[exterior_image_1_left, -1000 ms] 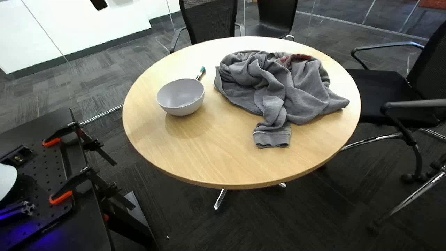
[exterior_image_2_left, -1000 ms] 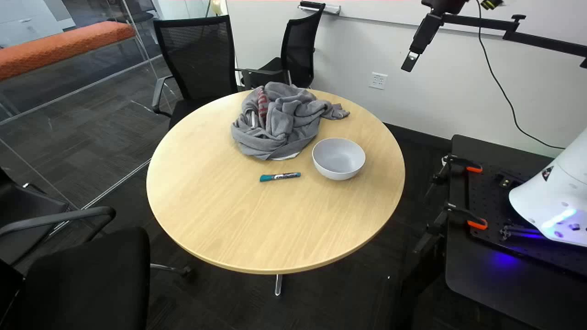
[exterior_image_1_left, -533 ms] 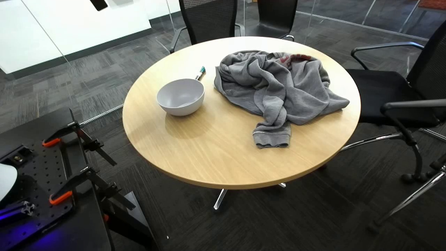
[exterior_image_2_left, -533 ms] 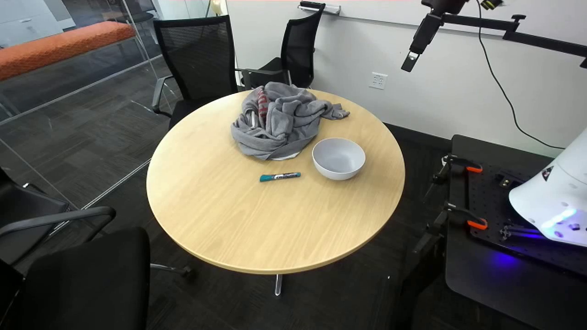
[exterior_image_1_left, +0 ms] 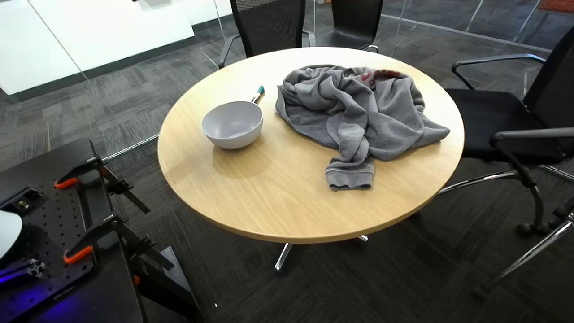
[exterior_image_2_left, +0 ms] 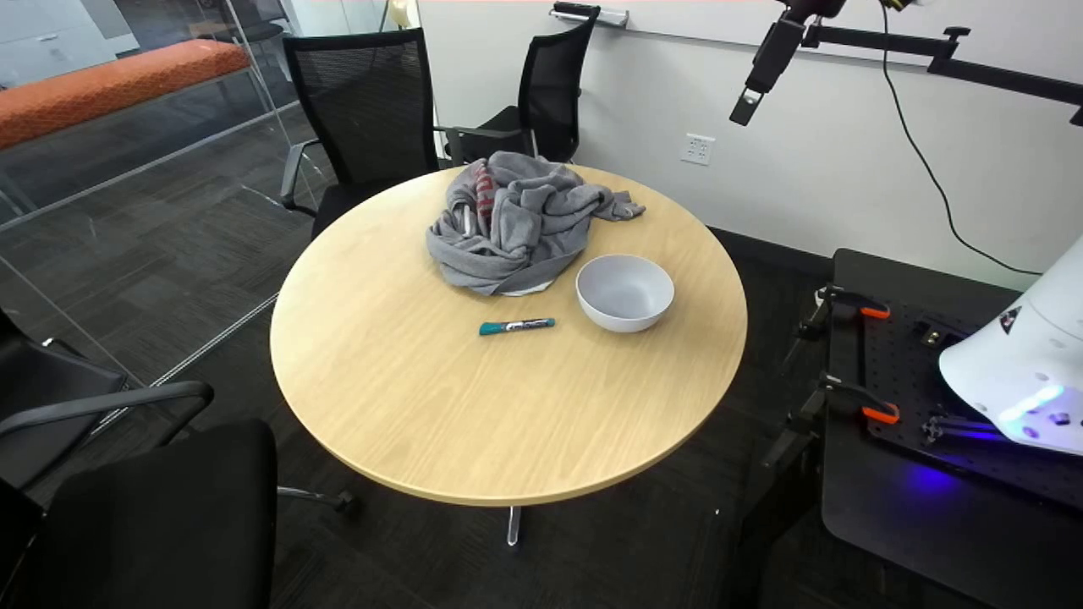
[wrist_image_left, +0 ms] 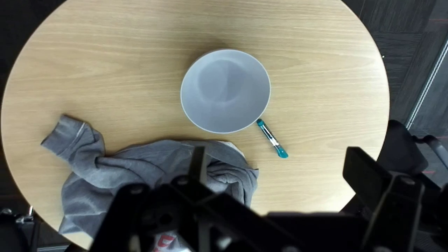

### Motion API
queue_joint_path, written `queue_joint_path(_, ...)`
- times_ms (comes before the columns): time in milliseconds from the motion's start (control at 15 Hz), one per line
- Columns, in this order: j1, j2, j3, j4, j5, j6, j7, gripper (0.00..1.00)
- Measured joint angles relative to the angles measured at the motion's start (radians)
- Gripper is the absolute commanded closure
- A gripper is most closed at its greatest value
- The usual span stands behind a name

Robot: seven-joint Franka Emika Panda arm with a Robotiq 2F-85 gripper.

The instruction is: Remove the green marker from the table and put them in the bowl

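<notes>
Green marker (exterior_image_2_left: 516,326) lies on its side on the round wooden table (exterior_image_2_left: 406,406), just beside the bowl (exterior_image_2_left: 624,296); a narrow strip of tabletop separates the two. Broader teal end points away from the bowl, narrower end toward it. In an exterior view the bowl covers part of the marker (exterior_image_1_left: 258,94). Bowl is pale grey and upright, mouth up. Gripper (wrist_image_left: 276,156): fingers (wrist_image_left: 198,161) spread wide, a broad gap between them. In the wrist view one finger overlaps the sweatshirt (exterior_image_1_left: 361,121), and the marker's broader end shows near the middle of that gap. In an exterior view the gripper is up against the white wall (exterior_image_2_left: 643,101), well apart from the tabletop. Sweatshirt is grey with red lettering, crumpled on the table near the marker, one sleeve stretched out past the main heap; seen in both exterior views. Black chairs (exterior_image_2_left: 364,110) stand by the table. White robot base (exterior_image_2_left: 1036,355) sits on a black stand (exterior_image_2_left: 897,516), with orange-padded clamps (exterior_image_2_left: 882,414) along the edge facing the table. Blue light falls on the stand beside the base.
</notes>
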Motion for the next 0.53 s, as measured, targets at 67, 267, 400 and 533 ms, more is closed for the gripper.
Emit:
queue_joint_path(67,0.0,0.013,0.011,0.014,-0.017,0.01,0.0,0.0)
queue_joint_path(267,0.001,0.076,0.042,0.069,-0.075,0.032,-0.003,0.0)
queue_joint_path(400,0.001,0.137,0.057,0.116,-0.109,0.041,-0.014,0.0)
queue_joint_path(533,0.002,0.207,0.066,0.167,-0.13,0.061,-0.044,0.0)
